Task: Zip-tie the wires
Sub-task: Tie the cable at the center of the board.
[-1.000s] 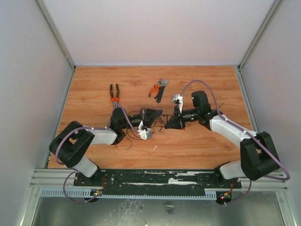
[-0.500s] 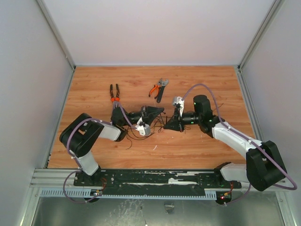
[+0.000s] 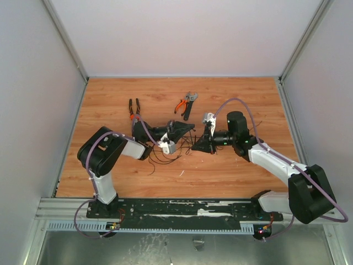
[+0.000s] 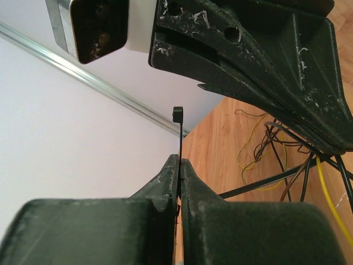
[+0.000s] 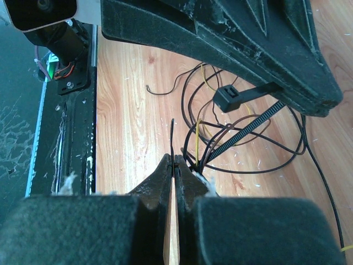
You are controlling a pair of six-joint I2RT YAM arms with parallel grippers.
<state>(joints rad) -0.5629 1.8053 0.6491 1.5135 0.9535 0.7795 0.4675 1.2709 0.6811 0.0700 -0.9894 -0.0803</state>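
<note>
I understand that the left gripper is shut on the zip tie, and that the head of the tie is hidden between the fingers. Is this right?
Not quite. The left gripper is shut on the zip tie, but the head is not hidden. The left wrist view shows it standing clear beyond the fingertips.

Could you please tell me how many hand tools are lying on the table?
3: pliers far left, orange-handled cutters far centre, a black tool beside them; wires may hide more.
</note>
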